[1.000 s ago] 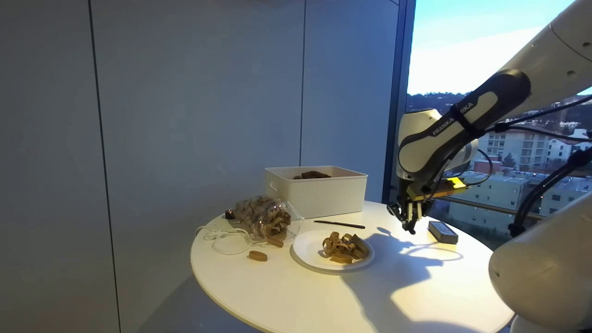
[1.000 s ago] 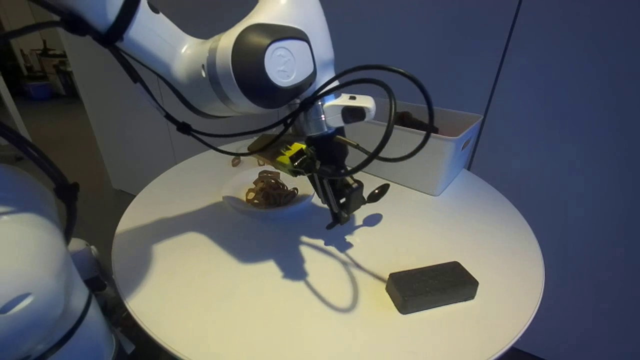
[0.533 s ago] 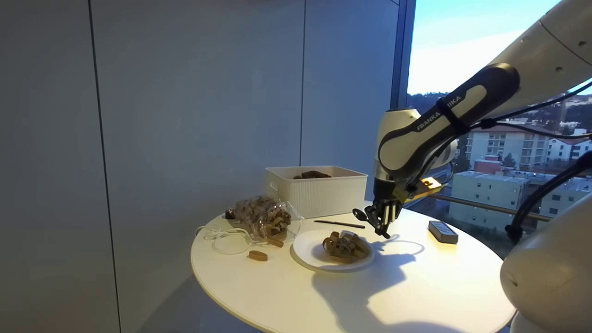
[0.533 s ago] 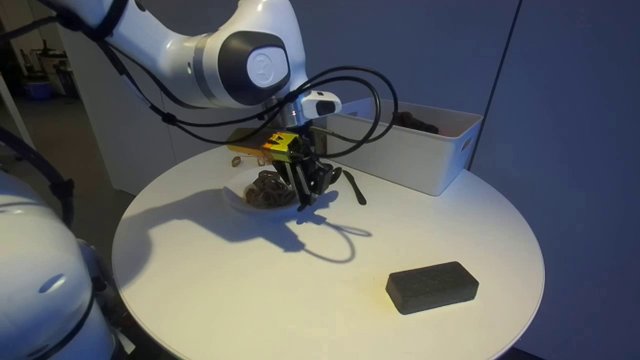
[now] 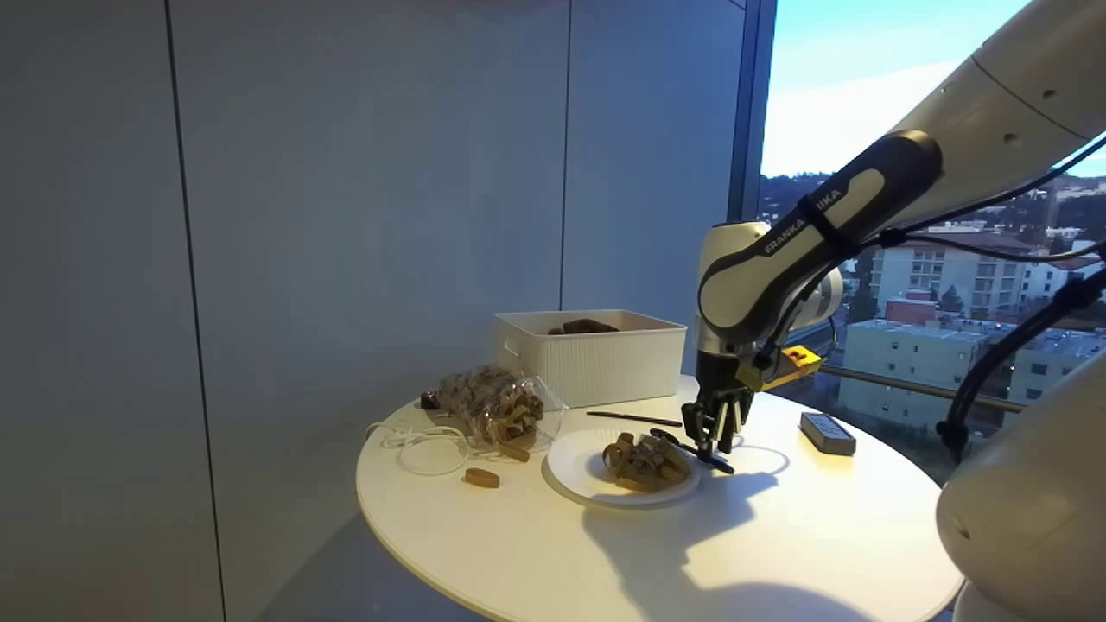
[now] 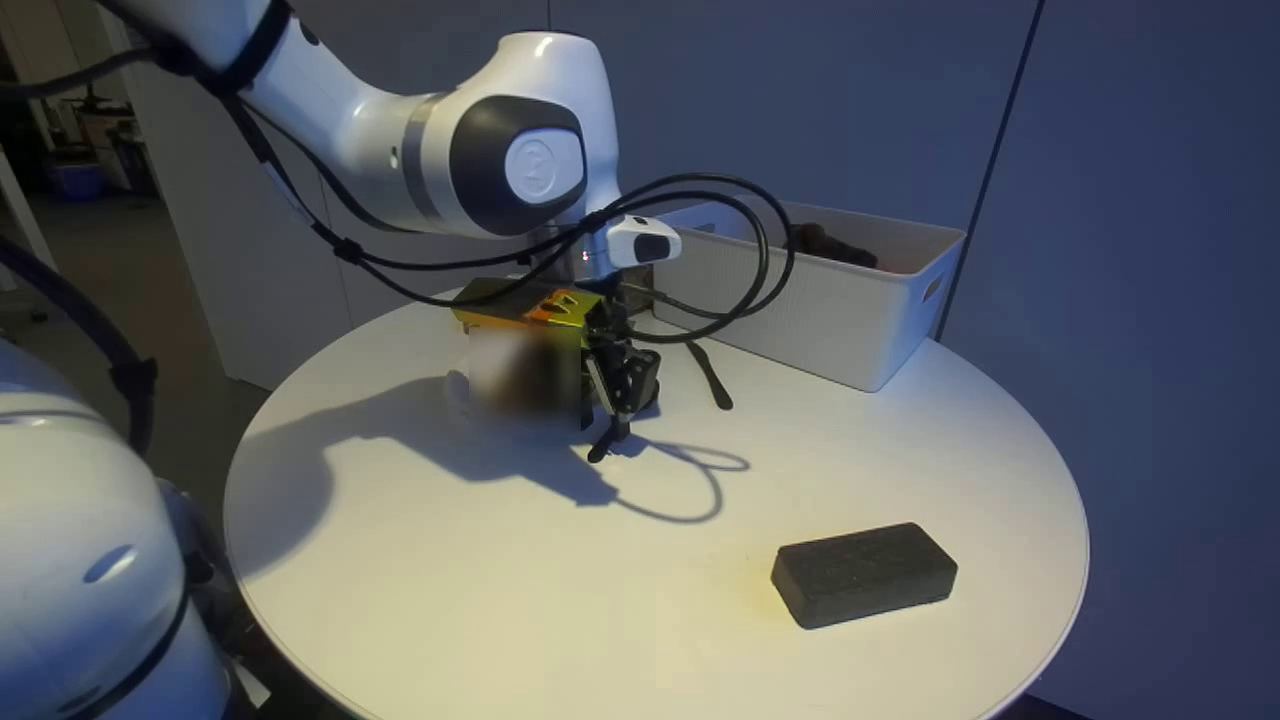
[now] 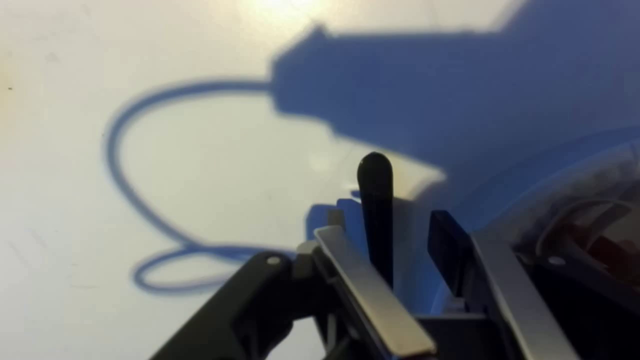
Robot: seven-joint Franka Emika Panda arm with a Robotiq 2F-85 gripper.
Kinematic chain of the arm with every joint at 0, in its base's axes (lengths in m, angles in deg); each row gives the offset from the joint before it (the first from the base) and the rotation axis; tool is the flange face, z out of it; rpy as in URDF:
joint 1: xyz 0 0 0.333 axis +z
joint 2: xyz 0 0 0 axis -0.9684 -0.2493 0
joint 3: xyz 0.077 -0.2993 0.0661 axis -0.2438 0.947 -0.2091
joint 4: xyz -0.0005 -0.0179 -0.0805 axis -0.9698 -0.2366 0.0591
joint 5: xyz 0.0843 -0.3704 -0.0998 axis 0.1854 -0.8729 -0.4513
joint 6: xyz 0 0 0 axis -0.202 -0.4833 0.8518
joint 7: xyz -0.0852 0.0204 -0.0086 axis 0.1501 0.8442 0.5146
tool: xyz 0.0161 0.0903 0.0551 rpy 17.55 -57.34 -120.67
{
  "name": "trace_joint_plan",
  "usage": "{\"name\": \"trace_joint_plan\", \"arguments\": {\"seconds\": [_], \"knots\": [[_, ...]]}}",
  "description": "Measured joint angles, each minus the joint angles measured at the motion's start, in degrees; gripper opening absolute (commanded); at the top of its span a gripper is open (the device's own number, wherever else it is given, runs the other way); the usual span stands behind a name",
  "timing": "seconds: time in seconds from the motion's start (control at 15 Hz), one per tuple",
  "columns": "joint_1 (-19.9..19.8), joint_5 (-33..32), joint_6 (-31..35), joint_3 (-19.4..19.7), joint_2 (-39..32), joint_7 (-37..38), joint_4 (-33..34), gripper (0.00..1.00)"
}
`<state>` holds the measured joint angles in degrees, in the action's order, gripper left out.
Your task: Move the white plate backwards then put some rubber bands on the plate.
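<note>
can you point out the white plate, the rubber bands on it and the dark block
White plate (image 5: 572, 466): in an exterior view, on its bare part beside the heap.
Rubber bands (image 5: 646, 466): in an exterior view, on the middle of the heap.
Dark block (image 6: 862, 560): in an exterior view, on its top face.

- In the wrist view, the right edge cuts off the white plate (image 7: 600, 175) and the rubber bands (image 7: 612, 250), both blurred.
- There the hand (image 7: 392, 232) hides the bowl of the dark spoon (image 7: 376, 195).
- In an exterior view, a blurred patch (image 6: 525, 370) covers most of the plate.
- The white box (image 5: 605, 371) hides all but the top of its contents (image 5: 587, 327).
</note>
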<state>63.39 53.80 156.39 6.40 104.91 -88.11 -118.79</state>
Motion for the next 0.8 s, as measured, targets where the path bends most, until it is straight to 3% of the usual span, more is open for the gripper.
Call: {"name": "trace_joint_plan", "arguments": {"seconds": [0.2, 0.53, 0.8], "knots": [[-0.3, 0.0, 0.0, 0.3, 0.2, 0.0, 0.1, 1.00], [-2.7, 0.7, -1.7, 2.0, 5.2, -0.2, 0.5, 1.00], [-2.9, 1.8, -9.4, 6.0, 13.4, -9.6, 0.6, 1.00]]}}
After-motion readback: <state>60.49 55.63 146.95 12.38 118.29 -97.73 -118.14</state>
